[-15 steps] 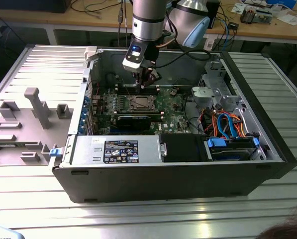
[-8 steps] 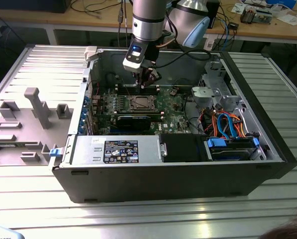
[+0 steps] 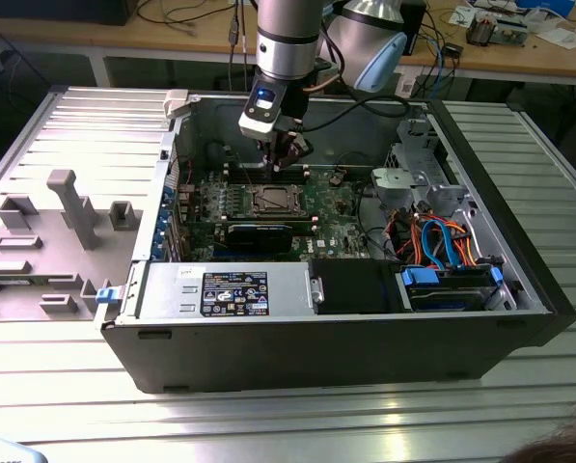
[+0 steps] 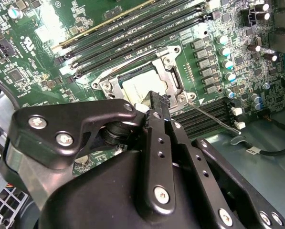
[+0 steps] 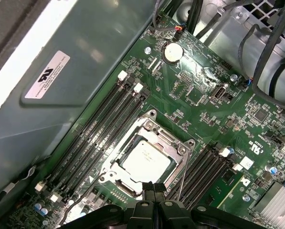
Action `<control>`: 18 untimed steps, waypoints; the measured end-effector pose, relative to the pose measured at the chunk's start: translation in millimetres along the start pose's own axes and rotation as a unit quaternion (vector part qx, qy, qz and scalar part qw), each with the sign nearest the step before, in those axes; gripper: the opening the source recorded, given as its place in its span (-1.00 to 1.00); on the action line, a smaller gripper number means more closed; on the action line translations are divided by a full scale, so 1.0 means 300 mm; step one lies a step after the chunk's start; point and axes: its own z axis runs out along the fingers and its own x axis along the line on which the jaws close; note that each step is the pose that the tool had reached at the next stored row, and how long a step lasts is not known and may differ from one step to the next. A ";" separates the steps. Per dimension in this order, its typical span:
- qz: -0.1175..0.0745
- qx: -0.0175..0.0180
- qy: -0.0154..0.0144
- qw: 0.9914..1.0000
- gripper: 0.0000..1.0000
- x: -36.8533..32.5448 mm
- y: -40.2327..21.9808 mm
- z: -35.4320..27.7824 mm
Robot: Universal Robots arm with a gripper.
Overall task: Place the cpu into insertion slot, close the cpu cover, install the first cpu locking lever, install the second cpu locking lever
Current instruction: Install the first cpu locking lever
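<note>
Open computer case (image 3: 345, 338) on slatted table (image 3: 268, 415)

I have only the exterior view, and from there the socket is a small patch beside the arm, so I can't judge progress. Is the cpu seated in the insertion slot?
Observer: Yes. In the first wrist view the cpu lies flat in place, silvery face up.
Operator: Is the cpu cover down over it?
Observer: The cpu cover lies flat around the chip, whose face shows through the cut-out centre.
Operator: And are the levers locked?
Observer: Not both, it seems. In the second wrist view one thin lever rod sticks out from the socket's corner across the black memory slots.
</note>
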 end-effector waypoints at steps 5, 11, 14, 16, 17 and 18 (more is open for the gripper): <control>-0.002 0.000 0.000 1.000 -0.79 0.000 0.000 0.000; -0.016 0.000 -0.001 1.000 -0.79 0.000 0.000 0.000; -0.017 0.000 -0.001 1.000 -0.79 0.000 0.000 0.000; -0.019 0.000 -0.001 1.000 -0.79 0.000 0.000 0.000; -0.019 0.000 -0.001 1.000 -0.79 0.000 0.000 0.000; -0.020 0.000 -0.001 1.000 -0.79 0.000 0.000 0.000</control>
